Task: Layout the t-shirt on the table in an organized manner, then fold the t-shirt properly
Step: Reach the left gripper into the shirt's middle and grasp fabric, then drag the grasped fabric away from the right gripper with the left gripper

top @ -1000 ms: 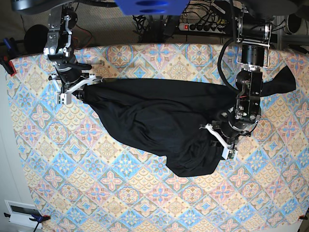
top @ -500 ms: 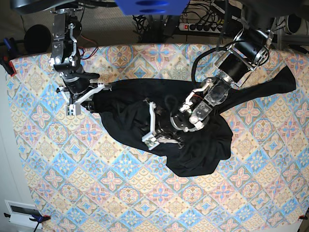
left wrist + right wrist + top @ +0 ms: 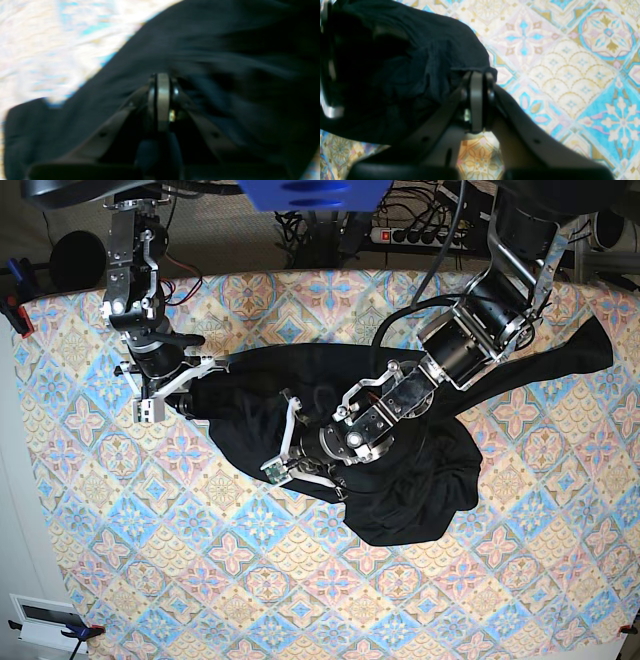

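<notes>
The black t-shirt (image 3: 420,490) lies bunched across the middle of the table (image 3: 250,580), one end stretching to the far right. My left gripper (image 3: 285,445) reaches over the cloth to its lower left edge. The left wrist view is blurred, but the left gripper (image 3: 162,76) shows its jaws shut, tips above the t-shirt (image 3: 225,37). My right gripper (image 3: 200,375) sits at the shirt's upper left end. In the right wrist view, that gripper (image 3: 476,75) is shut on the edge of the t-shirt (image 3: 395,62), well above the table (image 3: 570,62).
A power strip with cables (image 3: 420,235) lies behind the table's far edge. A red clamp (image 3: 18,315) grips the left edge. A small white device (image 3: 45,620) sits off the front left corner. Patterned cloth shows around the shirt on all sides.
My left arm has swung from the shirt's right side across to its lower left edge, and its jaws have closed. The cloth bunched toward the middle. My right gripper shifted slightly right and down.
</notes>
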You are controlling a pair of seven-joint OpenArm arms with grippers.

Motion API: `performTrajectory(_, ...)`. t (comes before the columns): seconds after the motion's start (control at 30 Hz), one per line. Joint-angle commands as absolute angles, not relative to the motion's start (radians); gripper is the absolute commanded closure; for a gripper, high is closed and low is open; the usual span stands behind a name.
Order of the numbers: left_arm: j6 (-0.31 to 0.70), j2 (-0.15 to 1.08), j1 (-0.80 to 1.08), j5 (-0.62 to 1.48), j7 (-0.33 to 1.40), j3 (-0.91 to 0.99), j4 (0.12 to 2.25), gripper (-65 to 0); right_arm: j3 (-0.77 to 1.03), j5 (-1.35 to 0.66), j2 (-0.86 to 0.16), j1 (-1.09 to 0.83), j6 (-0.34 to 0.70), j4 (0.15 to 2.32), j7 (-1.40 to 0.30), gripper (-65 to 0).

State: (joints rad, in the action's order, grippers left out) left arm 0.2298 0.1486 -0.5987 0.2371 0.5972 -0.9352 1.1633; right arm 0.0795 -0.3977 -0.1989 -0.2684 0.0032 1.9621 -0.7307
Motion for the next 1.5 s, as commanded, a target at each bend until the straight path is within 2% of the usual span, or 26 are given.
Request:
performTrajectory(0.0, 0.226, 0.148, -0.641, 0.234, 0.559, -0.923, 1.162, 0.0, 0.085, -0.403, -0.205, -0.260, 0.007, 1.982, -0.708, 0.0)
performTrajectory(0.13, 0.222, 0.153, -0.691, 0.236, 0.499, -0.921, 1.153, 0.0, 0.085, -0.403, -0.205, -0.260, 0.007, 1.982, -0.710, 0.0)
performTrajectory(0.3, 0.228, 0.151, -0.713, 0.240, 0.504, -0.871, 1.156, 0.0, 0.087, -0.403, -0.206, -0.259, 0.007, 1.982, -0.711, 0.0)
performTrajectory(0.43, 0.231, 0.150, -0.713, 0.335, 0.605, -0.868, 1.159, -0.7, 0.087, -0.401, -0.208, -0.257, 0.007, 1.980, -0.711, 0.0)
performTrajectory(0.53, 0.231, 0.150, -0.713, 0.449, 0.657, -0.869, 1.159, -6.3, 0.087, -0.401, -0.208, -0.254, 0.007, 1.980, -0.711, 0.0)
performTrajectory(0.73, 0.231, 0.148, -0.711, 0.627, 0.743, -0.886, 1.161, -23.0, 0.087, -0.400, -0.208, -0.252, 0.007, 1.966, -0.711, 0.0)
performTrajectory(0.83, 0.231, 0.148, -0.714, 0.690, 0.745, -0.966, 1.161, -25.3, 0.087, -0.400, -0.209, -0.252, 0.007, 1.966, -0.711, 0.0)
performTrajectory(1.13, 0.231, 0.136, -0.713, 0.691, 0.654, -1.211, 1.153, -25.2, 0.087, -0.400, -0.209, -0.251, 0.007, 1.966, -0.711, 0.0)
performTrajectory(1.23, 0.225, 0.128, -0.713, 0.610, 0.601, -1.248, 1.142, -24.6, 0.087, -0.400, -0.209, -0.251, 0.007, 1.966, -0.711, 0.0)
performTrajectory(1.3, 0.222, 0.114, -0.713, 0.533, 0.558, -1.244, 1.102, -20.2, 0.087, -0.400, -0.209, -0.251, 0.007, 1.966, -0.711, 0.0)
performTrajectory(1.37, 0.222, 0.091, -0.714, 0.475, 0.513, -1.234, 1.053, -12.2, 0.087, -0.400, -0.209, -0.251, 0.007, 1.966, -0.711, 0.0)
performTrajectory(1.43, 0.220, 0.062, -0.720, 0.420, 0.476, -1.187, 0.983, -1.4, 0.087, -0.400, -0.209, -0.251, 0.007, 1.966, -0.711, 0.0)
performTrajectory(1.47, 0.220, 0.047, -0.720, 0.392, 0.467, -1.156, 0.957, 0.0, 0.087, -0.400, -0.209, -0.252, 0.007, 1.966, -0.711, 0.0)
